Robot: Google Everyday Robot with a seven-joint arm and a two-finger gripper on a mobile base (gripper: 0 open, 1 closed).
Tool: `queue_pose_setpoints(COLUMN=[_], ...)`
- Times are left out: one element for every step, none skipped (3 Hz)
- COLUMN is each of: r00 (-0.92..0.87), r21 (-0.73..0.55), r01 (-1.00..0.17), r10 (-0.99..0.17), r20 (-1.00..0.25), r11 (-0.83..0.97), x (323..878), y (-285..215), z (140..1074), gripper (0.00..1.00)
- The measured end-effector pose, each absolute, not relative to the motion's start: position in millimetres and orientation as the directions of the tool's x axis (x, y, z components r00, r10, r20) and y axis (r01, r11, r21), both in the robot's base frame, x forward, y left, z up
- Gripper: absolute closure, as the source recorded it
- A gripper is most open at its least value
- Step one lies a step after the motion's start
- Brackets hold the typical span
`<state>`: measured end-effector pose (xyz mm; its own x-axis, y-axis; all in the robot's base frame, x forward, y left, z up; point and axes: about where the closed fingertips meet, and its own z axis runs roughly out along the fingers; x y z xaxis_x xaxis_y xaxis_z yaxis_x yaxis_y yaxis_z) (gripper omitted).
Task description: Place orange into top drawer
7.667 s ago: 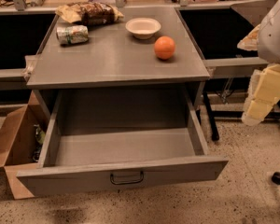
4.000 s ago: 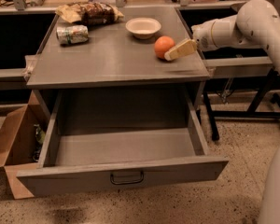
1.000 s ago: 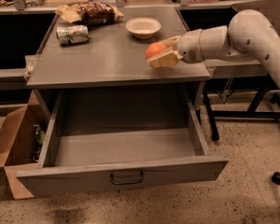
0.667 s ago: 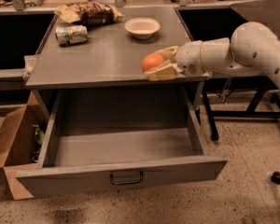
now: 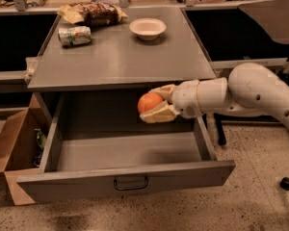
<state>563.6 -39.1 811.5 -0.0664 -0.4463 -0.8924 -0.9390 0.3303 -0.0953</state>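
The jaws are clenched on the orange, parted only as far as the fruit is wide: one pale finger curves over its top right and the other runs flat beneath it, both touching the skin. The gripper has come in from the right on a thick white arm and sits just below the front edge of the grey table top, over the right rear part of the top drawer.

The drawer is pulled well out toward where I stand, with its front panel nearest and a small dark handle at the panel's centre. The orange hangs in the air inside the drawer's opening, above its bare grey floor and apparently clear of it, nearer the right wall than the left.

On the table top, well apart from the gripper, a white bowl stands toward the back. A crumpled can lies on its side at the back left, and a snack bag rests just behind it. On the floor left of the drawer stands an open cardboard box, with something greenish inside that I cannot make out.
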Motion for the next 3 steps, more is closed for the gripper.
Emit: queue_pose_setpoints(r00=[-0.087, -0.087, -0.160], r21=[-0.070, -0.070, -0.051], r01=[-0.946, -0.946, -0.908], r10=[-0.457, -0.457, -0.456], r20=[-0.885, -0.885, -0.876], r11=[0.316, 0.317, 0.416], x=[552, 552, 565], y=[-34, -34, -40], z=[794, 794, 751], gripper=[1.00, 1.00, 1.00])
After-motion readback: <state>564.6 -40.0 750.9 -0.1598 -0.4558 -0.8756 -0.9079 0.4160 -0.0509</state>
